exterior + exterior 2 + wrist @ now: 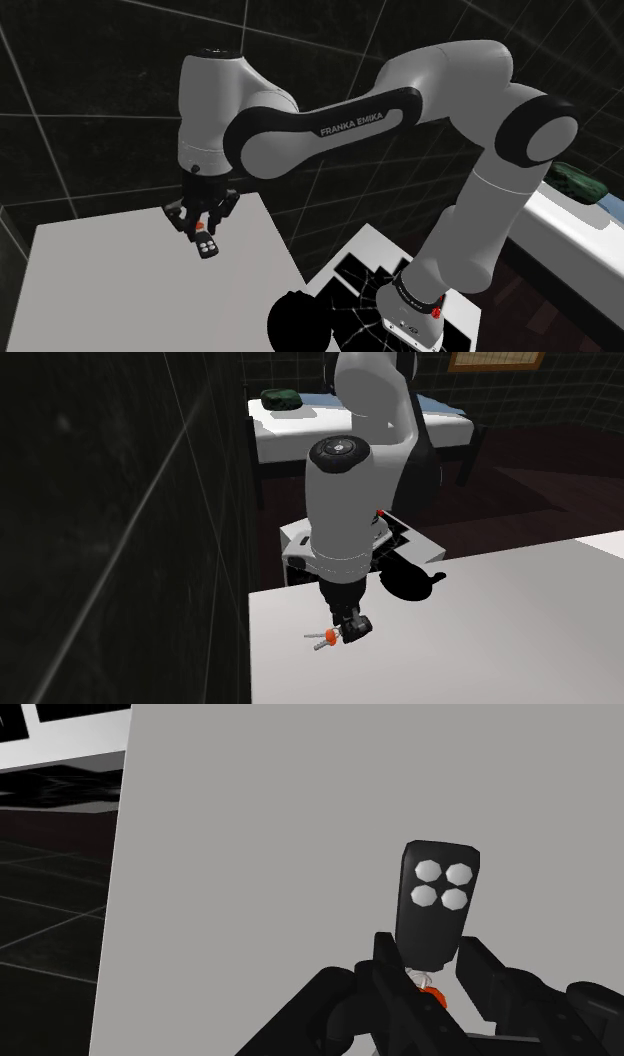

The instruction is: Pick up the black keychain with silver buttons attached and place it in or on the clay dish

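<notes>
My black gripper (430, 969) is shut on the lower end of the black keychain fob (437, 902), which has several silver buttons on its face. An orange piece (432, 995) of the keychain shows between the fingers. In the shoulder view the gripper (203, 224) points down over the far part of the white table (120, 290), with the fob (208, 248) sticking out under it. In the second exterior view the gripper (350, 622) is low over the table (500, 632), and the orange-headed keys (322, 639) jut out beside it.
The table's edge (118, 874) runs close beside the gripper, with dark tiled floor beyond. A black rounded shape (300, 320) lies by the stand at the table's near corner. A bed (300, 427) with a dark green object (281, 398) stands behind the arm.
</notes>
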Tool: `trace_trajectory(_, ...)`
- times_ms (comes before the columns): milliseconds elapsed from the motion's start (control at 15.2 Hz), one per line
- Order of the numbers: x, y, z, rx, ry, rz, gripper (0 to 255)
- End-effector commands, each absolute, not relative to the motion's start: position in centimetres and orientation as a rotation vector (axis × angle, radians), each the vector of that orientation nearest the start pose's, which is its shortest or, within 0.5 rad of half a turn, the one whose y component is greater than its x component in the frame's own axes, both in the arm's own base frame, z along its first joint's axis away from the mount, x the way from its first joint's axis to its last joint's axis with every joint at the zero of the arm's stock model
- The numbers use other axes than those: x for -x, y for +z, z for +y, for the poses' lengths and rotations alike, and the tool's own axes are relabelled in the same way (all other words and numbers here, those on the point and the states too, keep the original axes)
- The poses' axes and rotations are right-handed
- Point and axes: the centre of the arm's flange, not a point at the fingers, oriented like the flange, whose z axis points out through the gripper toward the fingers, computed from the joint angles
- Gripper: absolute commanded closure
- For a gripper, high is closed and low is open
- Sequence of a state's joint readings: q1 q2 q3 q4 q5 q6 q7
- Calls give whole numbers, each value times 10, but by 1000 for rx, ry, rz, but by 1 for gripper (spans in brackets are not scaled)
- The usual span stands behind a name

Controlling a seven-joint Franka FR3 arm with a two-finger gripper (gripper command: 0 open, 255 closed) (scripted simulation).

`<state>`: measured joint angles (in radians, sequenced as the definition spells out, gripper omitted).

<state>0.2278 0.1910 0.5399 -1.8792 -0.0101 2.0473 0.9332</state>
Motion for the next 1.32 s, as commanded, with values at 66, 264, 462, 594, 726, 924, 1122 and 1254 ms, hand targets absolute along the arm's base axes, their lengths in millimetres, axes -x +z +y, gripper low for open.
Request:
trace_trajectory(66, -442, 440, 407, 3067, 99, 260, 255)
trace_trajectory(264, -442, 456, 407, 3067, 99, 260, 255)
trace_trajectory(462, -429, 463, 406, 3067, 99, 260, 255)
trace_trajectory(594, -403, 465, 402, 3067, 99, 260, 255)
trace_trajectory(726, -377, 466, 399, 3067, 99, 260, 255)
trace_trajectory(924, -338, 468, 394, 3067, 99, 260, 255)
trace_trajectory(1122, -298, 470, 388, 3067, 99, 260, 255)
trace_trajectory(1254, -272, 472, 385, 3067, 99, 260, 255)
